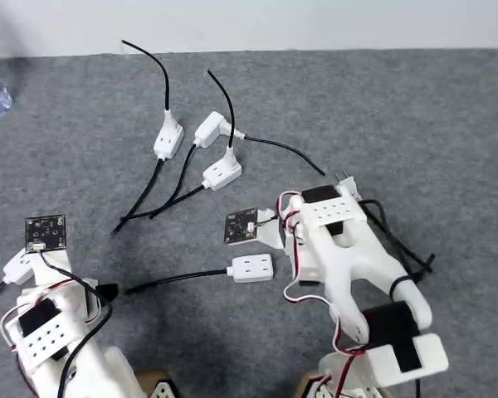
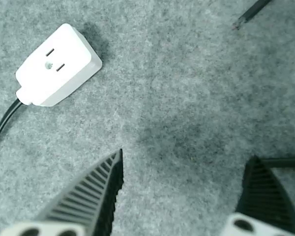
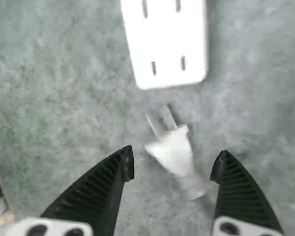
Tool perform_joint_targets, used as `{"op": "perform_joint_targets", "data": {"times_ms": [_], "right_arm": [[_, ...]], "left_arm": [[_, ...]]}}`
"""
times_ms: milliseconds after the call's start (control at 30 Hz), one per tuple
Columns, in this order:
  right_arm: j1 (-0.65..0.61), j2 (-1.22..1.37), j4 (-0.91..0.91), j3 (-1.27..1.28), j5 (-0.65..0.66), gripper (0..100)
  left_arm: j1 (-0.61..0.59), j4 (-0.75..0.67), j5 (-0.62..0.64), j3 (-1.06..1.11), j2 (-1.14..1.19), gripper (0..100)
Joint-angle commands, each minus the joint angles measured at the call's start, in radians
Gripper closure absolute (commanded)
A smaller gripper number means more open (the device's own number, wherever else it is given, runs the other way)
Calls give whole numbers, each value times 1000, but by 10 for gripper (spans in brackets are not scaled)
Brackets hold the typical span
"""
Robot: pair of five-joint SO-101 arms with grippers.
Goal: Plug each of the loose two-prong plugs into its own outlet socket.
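Plainly the plug (image 3: 171,147) is a small, light, rigid thing: a white moulded body with two thin metal prongs at one end and a flexible cord (image 3: 194,189) at the other. It lies on the grey felt-like table (image 2: 196,88), prongs pointing toward the outlet socket (image 3: 164,44) just beyond it and not yet touching it. The right pincer (image 3: 176,153) is partly open with a finger (image 3: 108,182) on either side of the plug, gripping nothing. I judge the best hold to be across the flat sides of the body, well back from the prongs, since smooth plastic may twist between ribbed pads and the cord will tug it off line. The socket is light too and would likely slide on the table when pushed, so it may need bracing. The left pincer (image 2: 186,156) is agape and empty above bare table, near a single white socket (image 2: 56,66) on its own black lead. Another white socket (image 1: 222,172) lies farther up the table. No brand, label or writing can be read on any of these; only the slot openings mark the socket faces.
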Motion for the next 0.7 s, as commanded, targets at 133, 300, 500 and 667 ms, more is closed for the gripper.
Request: {"op": "perform_joint_targets", "data": {"times_ms": [133,300,500,667], "right_arm": [[-10,4,-18,-3,-18,736],[-4,4,-18,-5,-18,736],[19,5,-117,-6,-18,740],[24,5,-185,-6,-17,827]], "left_arm": [[5,-8,-8,-7,-12,636],[5,-8,-8,-7,-12,636],[5,-8,-8,-5,-12,636],[5,-8,-8,-5,-12,636]]}}
